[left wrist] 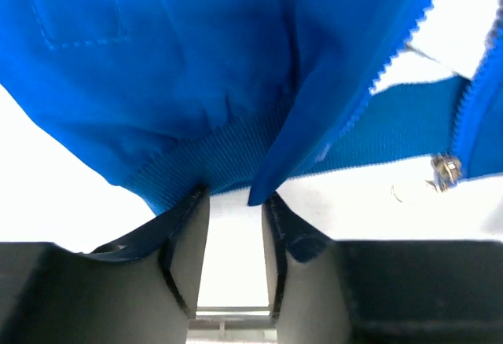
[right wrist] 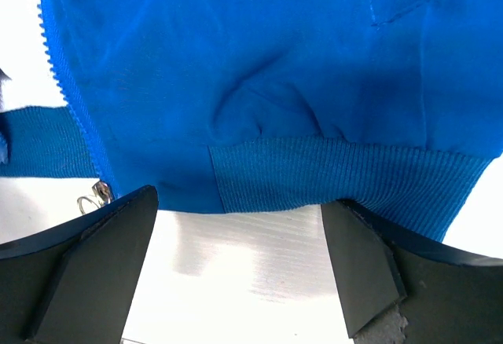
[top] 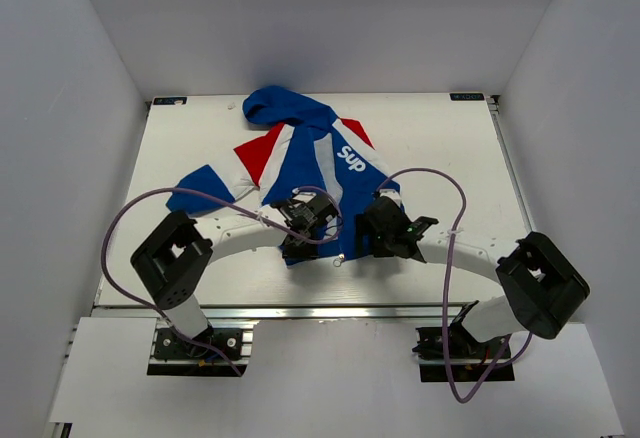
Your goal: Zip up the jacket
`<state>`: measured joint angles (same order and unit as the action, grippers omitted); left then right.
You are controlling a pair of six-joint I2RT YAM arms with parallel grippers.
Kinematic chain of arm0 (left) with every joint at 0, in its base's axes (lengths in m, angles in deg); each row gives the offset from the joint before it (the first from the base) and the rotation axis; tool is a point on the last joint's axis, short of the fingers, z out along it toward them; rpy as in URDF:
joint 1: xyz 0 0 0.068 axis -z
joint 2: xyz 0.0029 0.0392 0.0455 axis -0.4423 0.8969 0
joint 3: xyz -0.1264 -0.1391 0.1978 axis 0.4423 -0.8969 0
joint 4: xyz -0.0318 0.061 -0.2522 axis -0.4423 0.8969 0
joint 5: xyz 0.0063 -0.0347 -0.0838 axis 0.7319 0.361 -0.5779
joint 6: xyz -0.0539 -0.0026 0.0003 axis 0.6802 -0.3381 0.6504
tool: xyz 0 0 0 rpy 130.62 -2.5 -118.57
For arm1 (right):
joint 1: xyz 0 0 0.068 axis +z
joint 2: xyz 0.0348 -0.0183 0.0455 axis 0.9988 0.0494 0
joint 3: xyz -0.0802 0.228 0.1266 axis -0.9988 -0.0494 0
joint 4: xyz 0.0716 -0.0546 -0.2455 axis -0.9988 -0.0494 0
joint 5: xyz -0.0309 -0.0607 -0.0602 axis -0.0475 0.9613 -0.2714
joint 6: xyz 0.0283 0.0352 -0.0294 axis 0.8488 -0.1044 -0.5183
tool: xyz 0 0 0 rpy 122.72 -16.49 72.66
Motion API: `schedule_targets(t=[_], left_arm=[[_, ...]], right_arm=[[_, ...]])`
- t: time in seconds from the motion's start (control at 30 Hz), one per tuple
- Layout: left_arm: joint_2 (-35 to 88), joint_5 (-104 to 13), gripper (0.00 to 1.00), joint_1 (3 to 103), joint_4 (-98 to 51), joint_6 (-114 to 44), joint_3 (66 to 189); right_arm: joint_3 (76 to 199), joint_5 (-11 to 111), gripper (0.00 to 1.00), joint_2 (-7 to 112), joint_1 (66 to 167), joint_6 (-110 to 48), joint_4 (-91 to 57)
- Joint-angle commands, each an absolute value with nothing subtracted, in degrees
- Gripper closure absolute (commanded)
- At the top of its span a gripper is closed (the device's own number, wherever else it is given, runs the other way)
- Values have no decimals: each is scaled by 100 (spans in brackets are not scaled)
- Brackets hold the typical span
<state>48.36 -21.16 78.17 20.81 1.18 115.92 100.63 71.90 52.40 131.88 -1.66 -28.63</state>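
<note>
A: Where is the jacket [top: 310, 158]?
B: Mid-desk, hood toward the far edge, hem toward the near edge, front unzipped.
A: And the grippers?
B: The right gripper [right wrist: 240, 201] gapes wide over the ribbed hem [right wrist: 314, 175], holding nothing. The left gripper [left wrist: 236, 199] is barely parted, with a flap corner at its tips.
A: Risk?
B: Pinching one loose layer: the hem bunches, and the slider [right wrist: 100, 191] skews off its teeth.

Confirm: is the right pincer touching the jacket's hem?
Cannot tell. Right wrist view: the open right pincer has both fingertips meeting the jacket's ribbed hem in the image, but whether they press it or hover above is unclear.
</note>
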Motion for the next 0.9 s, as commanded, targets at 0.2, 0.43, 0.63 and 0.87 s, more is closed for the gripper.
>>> schedule_targets(t=[0.2,0.43,0.63,0.87], left_arm=[[3719,-2688,27,7802,1521,-475,11493],[3147,-2522,2,7802,1423,-748,11291],[2822,-2109,2,7802,1547,-598,11036],[2540,-1994,2,7653,1442,-581,10807]], right_arm=[[9995,6770,11,4492,13199,-712,-2930],[10275,6901,11,4314,13471,-774,-3071],[10811,7481,11,4754,13779,-449,-3693],[10533,7509,11,4457,13946,131,-4967]])
